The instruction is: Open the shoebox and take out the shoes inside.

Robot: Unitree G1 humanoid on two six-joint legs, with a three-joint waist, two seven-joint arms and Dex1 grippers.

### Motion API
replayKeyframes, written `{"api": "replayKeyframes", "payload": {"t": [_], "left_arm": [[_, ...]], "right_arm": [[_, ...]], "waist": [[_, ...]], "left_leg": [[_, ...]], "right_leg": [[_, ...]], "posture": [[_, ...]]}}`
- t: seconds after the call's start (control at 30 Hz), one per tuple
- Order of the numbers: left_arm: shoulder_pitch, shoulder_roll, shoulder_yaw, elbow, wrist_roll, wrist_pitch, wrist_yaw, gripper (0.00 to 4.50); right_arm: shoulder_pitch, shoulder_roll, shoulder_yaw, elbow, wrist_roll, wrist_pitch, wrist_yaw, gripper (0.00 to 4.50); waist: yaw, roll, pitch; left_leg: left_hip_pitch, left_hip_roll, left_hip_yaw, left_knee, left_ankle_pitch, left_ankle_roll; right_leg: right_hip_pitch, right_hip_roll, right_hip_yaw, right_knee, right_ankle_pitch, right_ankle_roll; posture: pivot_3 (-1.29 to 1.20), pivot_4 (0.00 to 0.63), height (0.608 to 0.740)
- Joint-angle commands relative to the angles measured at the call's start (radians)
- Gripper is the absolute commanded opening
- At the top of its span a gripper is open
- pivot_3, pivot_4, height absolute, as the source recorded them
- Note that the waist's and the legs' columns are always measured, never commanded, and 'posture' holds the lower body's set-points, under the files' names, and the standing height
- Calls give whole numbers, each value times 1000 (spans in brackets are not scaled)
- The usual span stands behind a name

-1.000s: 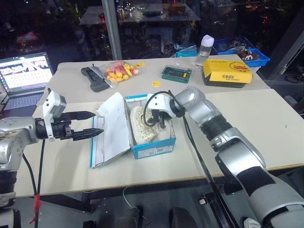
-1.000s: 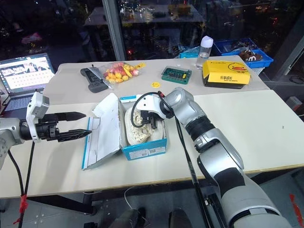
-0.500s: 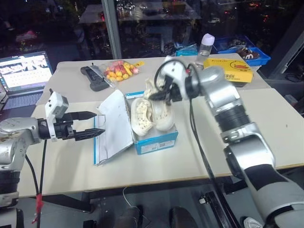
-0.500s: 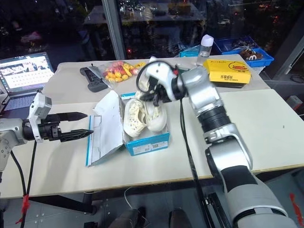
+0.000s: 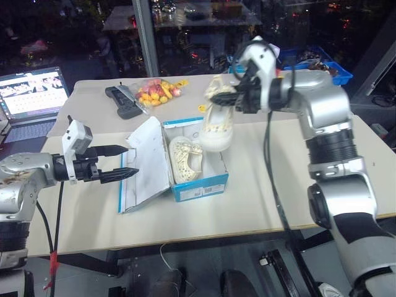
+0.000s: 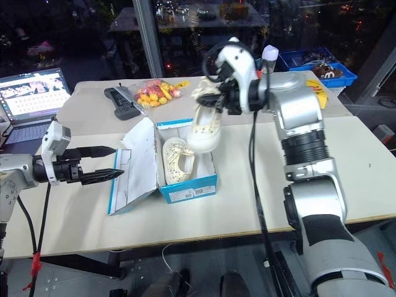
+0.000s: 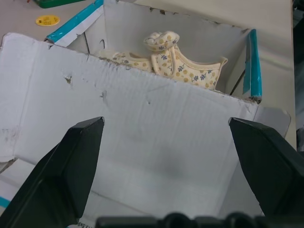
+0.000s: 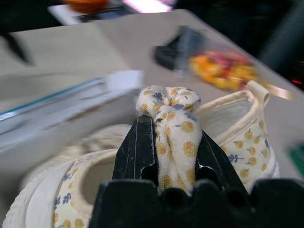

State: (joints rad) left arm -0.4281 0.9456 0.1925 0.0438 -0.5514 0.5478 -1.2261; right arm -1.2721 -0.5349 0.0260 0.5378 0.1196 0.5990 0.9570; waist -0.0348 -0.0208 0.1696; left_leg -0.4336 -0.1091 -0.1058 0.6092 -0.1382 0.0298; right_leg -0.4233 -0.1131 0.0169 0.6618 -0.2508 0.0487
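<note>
The blue shoebox (image 5: 199, 184) stands open on the near table, its white-lined lid (image 5: 145, 164) leaning out to the left. One of the shoes, cream with small yellow dots (image 5: 184, 159), lies inside. The other shoe (image 5: 216, 122) hangs toe-down in the air above the box's far right corner. My right gripper (image 8: 170, 128) is shut on its knotted strap (image 8: 172, 114). My left gripper (image 5: 127, 161) is open, level, just left of the lid's outer edge. In the left wrist view its fingers (image 7: 78, 159) frame the lid (image 7: 142, 137) and the shoe in the box (image 7: 178, 66).
On the far table lie a bag of small fruit (image 5: 158, 91), a black device (image 5: 122, 102), a clear bottle (image 6: 268, 59) and a yellow box (image 6: 317, 88). A laptop (image 5: 32, 94) sits at the far left. A blue crate (image 5: 334, 71) stands at the back right.
My right gripper has lifted one shoe out of the box, up and to the right, turning as it rose. The other shoe stays in the box. The left gripper has not moved.
</note>
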Motion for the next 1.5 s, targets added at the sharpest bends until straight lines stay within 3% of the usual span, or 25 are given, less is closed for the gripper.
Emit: {"api": "replayKeyframes", "payload": {"t": [0.03,0.17,0.3,0.5,0.57,0.63,0.67,0.77,0.93,1.03,1.17,1.3,1.5], "left_arm": [[-10,-2,10,-19,-5,-8,3,4500],[-7,-5,13,-23,-5,-9,5,4500],[-12,-11,12,-26,-1,-11,13,4500],[-5,-7,10,-37,-6,1,16,4500],[-9,-4,9,-36,-8,6,14,4500],[-11,-1,8,-35,-10,8,10,4500],[-12,-1,8,-33,-9,9,10,4500],[-13,-1,6,-34,-9,11,10,4500],[1,-4,13,-50,-15,21,15,4500],[18,-10,11,-60,-11,18,17,4500],[13,-21,11,-73,-23,33,27,4500],[41,-25,21,-117,-41,59,34,4500],[99,-23,49,-178,-68,82,57,4500]], "right_arm": [[0,-48,-108,128,-6,-68,-165,275],[36,-57,-155,290,-42,-123,-384,275],[80,-52,-301,442,24,-125,-633,275],[170,-28,-398,481,82,-170,-734,275],[186,-28,-380,451,69,-184,-738,1221],[184,-32,-337,403,34,-203,-730,1689],[175,-35,-312,373,16,-211,-723,2131],[138,-43,-257,226,18,-201,-642,3169],[89,-64,-168,-84,89,-140,-395,3169],[82,-10,-134,-216,217,-74,-211,3169],[179,17,55,-372,274,-54,84,3169],[242,14,215,-346,210,-126,249,3169],[164,106,282,-79,95,-275,263,3169]], "waist": [[2,0,0],[-9,0,0],[-12,0,0],[-28,0,0],[-30,0,0],[-31,0,0],[-33,0,0],[-36,0,1],[-37,3,2],[-35,3,2],[-31,0,0],[-22,0,1],[-13,0,1]], "left_leg": [[0,0,0,0,0,0],[0,1,1,-1,0,0],[0,1,2,-2,1,1],[0,1,4,-1,1,2],[1,2,4,-1,1,2],[2,2,4,0,1,2],[2,1,5,0,1,2],[2,1,5,1,1,2],[1,2,5,0,1,2],[2,3,5,0,0,3],[2,4,5,1,-1,3],[2,3,5,4,-1,3],[2,3,5,4,-1,2]], "right_leg": [[0,0,0,0,0,0],[0,0,1,0,0,0],[0,0,3,1,0,-1],[0,1,5,1,0,-1],[2,1,5,1,0,-1],[2,1,4,1,0,-1],[2,1,4,2,0,-1],[2,1,5,2,0,0],[0,2,5,2,0,0],[1,3,4,2,0,0],[2,3,4,1,0,0],[2,2,3,2,1,0],[1,2,4,2,1,0]], "posture": [[0,150,738],[0,150,738],[0,150,738],[0,150,738],[0,150,738],[0,150,738],[0,150,738],[0,150,738],[0,150,738],[0,150,738],[0,150,738],[0,150,738],[0,150,738]]}}
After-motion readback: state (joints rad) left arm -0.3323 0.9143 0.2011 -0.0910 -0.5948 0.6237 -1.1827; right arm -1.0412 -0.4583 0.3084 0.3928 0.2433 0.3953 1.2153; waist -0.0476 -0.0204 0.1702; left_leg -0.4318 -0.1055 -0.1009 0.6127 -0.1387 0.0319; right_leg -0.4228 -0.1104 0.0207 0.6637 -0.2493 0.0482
